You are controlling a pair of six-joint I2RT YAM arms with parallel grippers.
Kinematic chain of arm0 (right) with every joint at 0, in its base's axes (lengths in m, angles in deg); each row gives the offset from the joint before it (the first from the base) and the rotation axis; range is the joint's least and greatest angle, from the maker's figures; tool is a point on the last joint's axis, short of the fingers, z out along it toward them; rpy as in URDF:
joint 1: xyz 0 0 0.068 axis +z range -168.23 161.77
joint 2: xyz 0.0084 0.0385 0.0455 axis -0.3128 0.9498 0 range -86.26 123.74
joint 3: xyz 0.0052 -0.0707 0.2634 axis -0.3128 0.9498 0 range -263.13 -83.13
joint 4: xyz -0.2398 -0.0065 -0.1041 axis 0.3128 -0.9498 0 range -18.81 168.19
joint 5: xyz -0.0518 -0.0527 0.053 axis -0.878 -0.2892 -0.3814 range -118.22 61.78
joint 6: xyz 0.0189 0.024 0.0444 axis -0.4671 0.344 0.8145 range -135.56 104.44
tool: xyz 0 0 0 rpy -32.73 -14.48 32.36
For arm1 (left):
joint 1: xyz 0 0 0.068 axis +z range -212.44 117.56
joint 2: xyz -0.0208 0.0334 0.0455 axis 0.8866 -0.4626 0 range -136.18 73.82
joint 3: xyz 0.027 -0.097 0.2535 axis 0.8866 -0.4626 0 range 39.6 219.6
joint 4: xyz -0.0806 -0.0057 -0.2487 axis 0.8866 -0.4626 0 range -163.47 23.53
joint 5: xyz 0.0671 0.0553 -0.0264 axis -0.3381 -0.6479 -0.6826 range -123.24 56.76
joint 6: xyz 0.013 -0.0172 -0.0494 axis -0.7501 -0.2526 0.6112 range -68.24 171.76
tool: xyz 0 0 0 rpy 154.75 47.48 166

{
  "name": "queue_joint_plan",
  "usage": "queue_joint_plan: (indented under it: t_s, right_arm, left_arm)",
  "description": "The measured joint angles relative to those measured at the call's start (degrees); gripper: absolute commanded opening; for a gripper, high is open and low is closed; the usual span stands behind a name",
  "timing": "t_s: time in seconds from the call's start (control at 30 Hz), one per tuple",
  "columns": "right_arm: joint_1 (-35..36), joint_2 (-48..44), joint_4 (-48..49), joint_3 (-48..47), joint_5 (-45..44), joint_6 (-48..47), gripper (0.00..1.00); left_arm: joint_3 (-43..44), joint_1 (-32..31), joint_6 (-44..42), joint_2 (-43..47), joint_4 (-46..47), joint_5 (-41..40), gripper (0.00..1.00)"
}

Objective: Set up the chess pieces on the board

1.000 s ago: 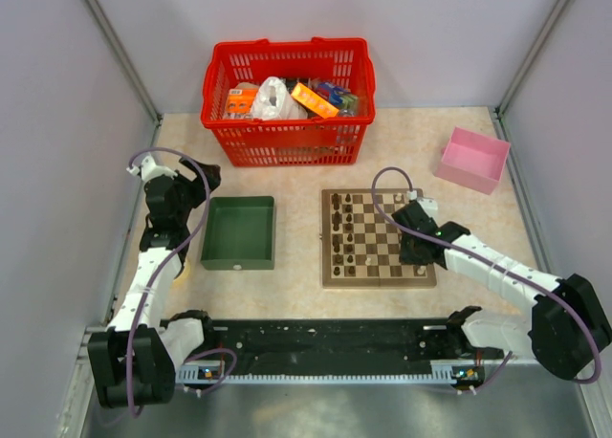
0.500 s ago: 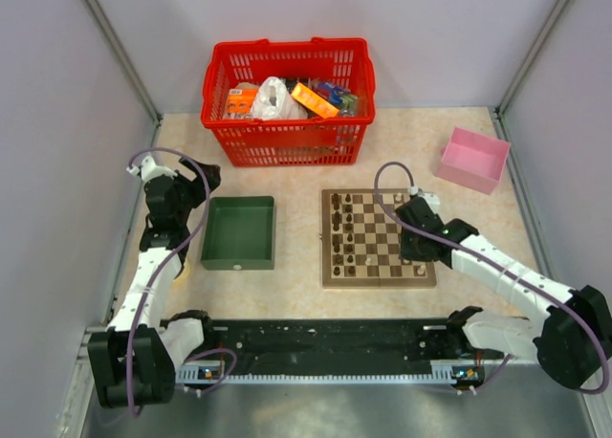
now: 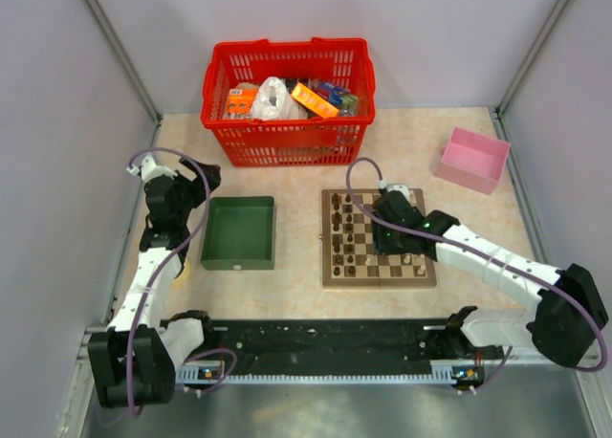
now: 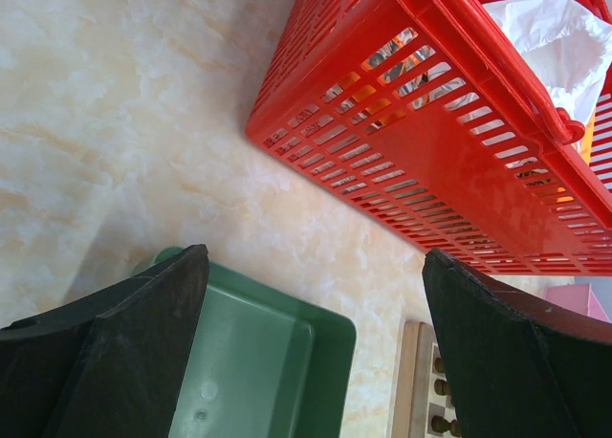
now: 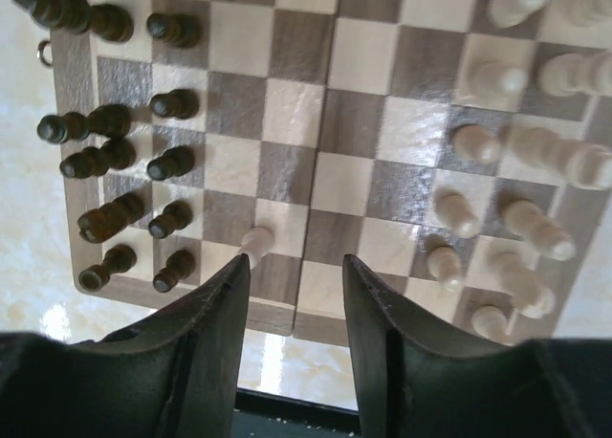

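A beige marbled table between pale grey walls fills the overhead view. At the back stands a red basket full of packets, with a pink box off to the right. The green tray lies left of centre, and the board sits just right of it, dark chess pieces along its left columns. The right gripper hangs over the middle of the board. The left gripper is poised near the tray's left edge.

In the left wrist view, the black fingers stand wide apart with nothing between them, above the tray's corner, the basket wall beyond.

From the right wrist camera, the dark pieces crowd the board's left side and pale pieces its right. The fingers are parted; one lone pale piece stands by the left fingertip, seemingly free, though the tip partly hides its base.
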Motion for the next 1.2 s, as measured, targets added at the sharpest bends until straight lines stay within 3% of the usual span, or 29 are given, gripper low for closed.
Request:
queue_joint_plan:
  t_s: [0.33,0.63,1.2]
  right_arm:
    - [5.75,7.52,3.85,0.0,2.64,0.52,0.41]
    - [6.19,9.55,4.98,0.0,2.14,1.49,0.32]
    - [6.19,10.38,5.18,0.11,2.14,1.6,0.27]
  left_arm:
    - [0.0,0.0,-0.02,0.0,-0.02,-0.11,0.99]
    - [0.0,0.0,-0.04,0.02,-0.02,-0.22,0.99]
    - [0.0,0.02,-0.04,0.02,-0.04,-0.26,0.99]
